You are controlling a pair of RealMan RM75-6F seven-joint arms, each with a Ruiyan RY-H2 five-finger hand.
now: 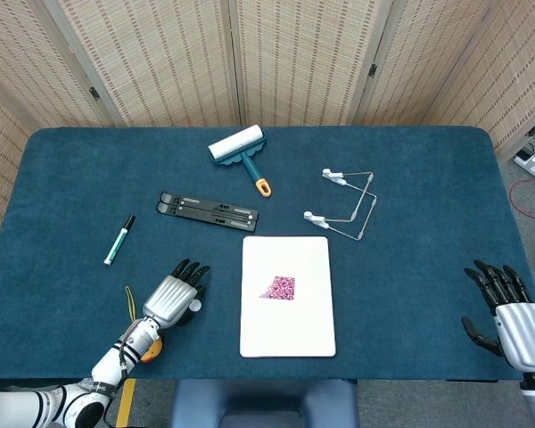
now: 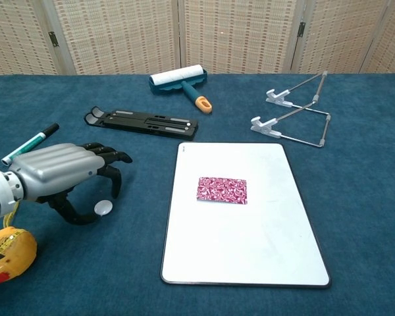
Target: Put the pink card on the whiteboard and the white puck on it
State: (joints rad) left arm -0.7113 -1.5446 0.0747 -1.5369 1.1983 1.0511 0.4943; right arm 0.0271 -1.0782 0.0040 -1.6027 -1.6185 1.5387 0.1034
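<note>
The whiteboard (image 1: 290, 334) (image 2: 250, 243) lies flat at the table's front centre. The pink patterned card (image 1: 280, 288) (image 2: 222, 189) rests on its upper middle. The white puck (image 1: 194, 306) (image 2: 103, 209) sits on the blue cloth to the left of the board. My left hand (image 1: 172, 299) (image 2: 59, 172) hovers low over the puck, fingers arched above it and thumb curled beside it, with no clear grip. My right hand (image 1: 506, 316) is at the table's front right corner with fingers spread and nothing in it; it shows in the head view only.
A black folded stand (image 1: 208, 209) lies behind the board and a wire stand (image 1: 343, 207) to its back right. A lint roller (image 1: 239, 147) is further back. A marker (image 1: 119, 241) lies at the left, and a yellow tape measure (image 2: 6, 253) sits by my left wrist.
</note>
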